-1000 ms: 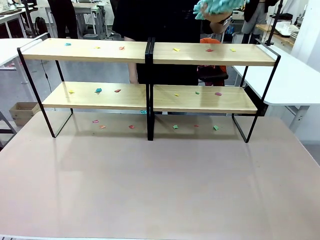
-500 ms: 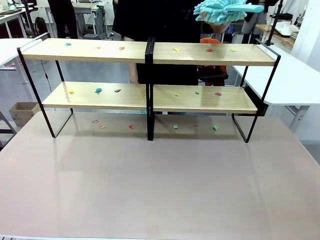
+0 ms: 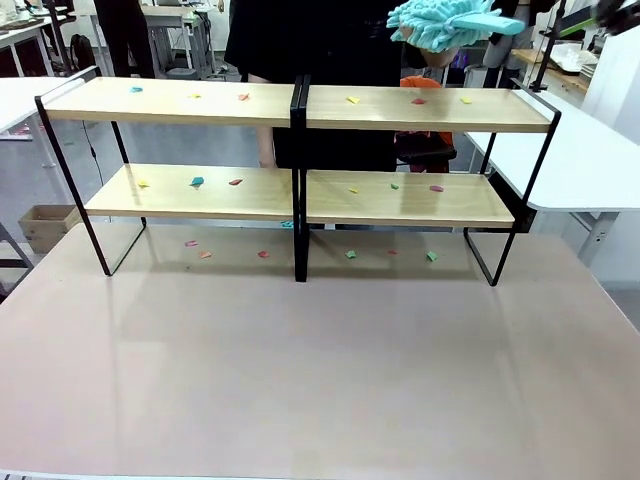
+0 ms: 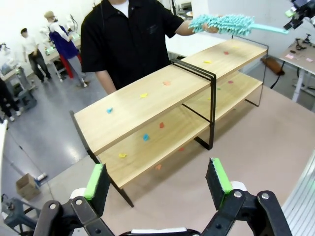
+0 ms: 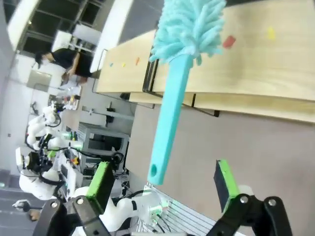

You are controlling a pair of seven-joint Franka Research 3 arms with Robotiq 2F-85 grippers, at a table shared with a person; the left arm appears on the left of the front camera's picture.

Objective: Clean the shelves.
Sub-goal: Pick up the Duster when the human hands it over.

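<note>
The shelves (image 3: 200, 101) stand across the far half of the table, with small coloured paper scraps (image 3: 197, 181) on both tiers and on the tabletop beneath. A person's hand (image 3: 436, 53) holds a turquoise fluffy duster (image 3: 440, 22) by its head above the right end, handle pointing right. My right gripper (image 3: 603, 14) hangs open at the handle's end. In the right wrist view the duster (image 5: 172, 98) handle ends between the open gripper's (image 5: 162, 186) fingers without touching them, the shelves (image 5: 256, 64) beyond. My left gripper (image 4: 157, 179) is open and empty, facing the shelves (image 4: 162, 98).
The beige tabletop (image 3: 320, 370) stretches in front of the rack. A white table (image 3: 590, 160) stands at the right behind the rack's end. A cardboard box (image 3: 45, 225) sits on the floor at the left. The person (image 4: 128, 39) stands right behind the shelves.
The person's hand has swung the duster so that its handle points right. My right gripper has come into the front view's top right corner by the handle's end.
</note>
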